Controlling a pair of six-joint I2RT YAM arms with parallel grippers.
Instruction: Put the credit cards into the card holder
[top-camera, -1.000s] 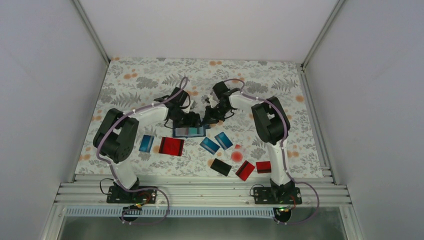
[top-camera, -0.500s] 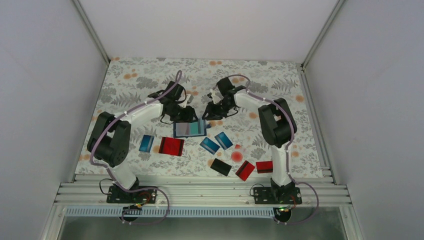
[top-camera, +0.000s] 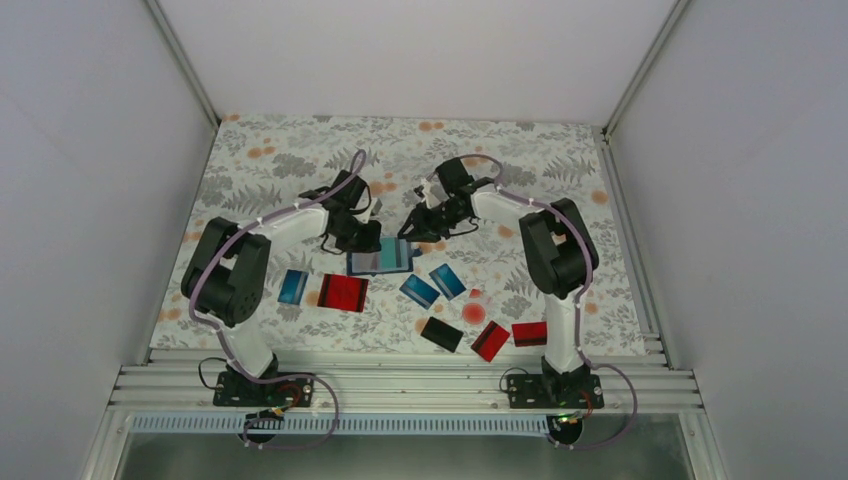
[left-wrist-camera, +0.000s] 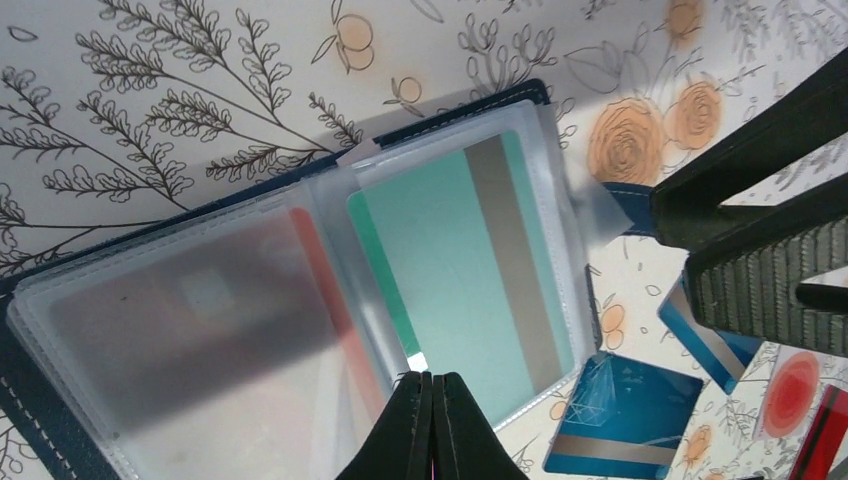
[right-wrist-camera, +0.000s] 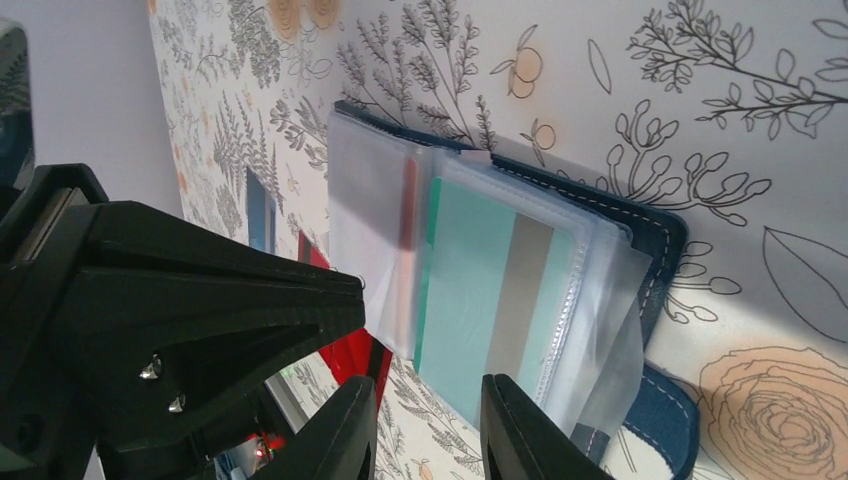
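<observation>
From above, the card holder (top-camera: 380, 257) is lying open between my left claw (top-camera: 365, 237) and my right claw (top-camera: 413, 230), with loose credit cards (top-camera: 343, 293) lying nearer my bases. My left wrist is showing its fingers (left-wrist-camera: 415, 440) pressing together at a clear sleeve (left-wrist-camera: 555, 200) holding a teal card (left-wrist-camera: 460, 270); I can't tell whether they're pinching it. My right wrist is showing its fingers spread, holding nothing, over the holder.

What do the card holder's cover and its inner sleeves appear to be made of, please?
The cover looks like navy leather or imitation leather, matte, with pale stitching along its edge. The sleeves seem soft, frosted clear plastic: a teal card shows through them.
</observation>
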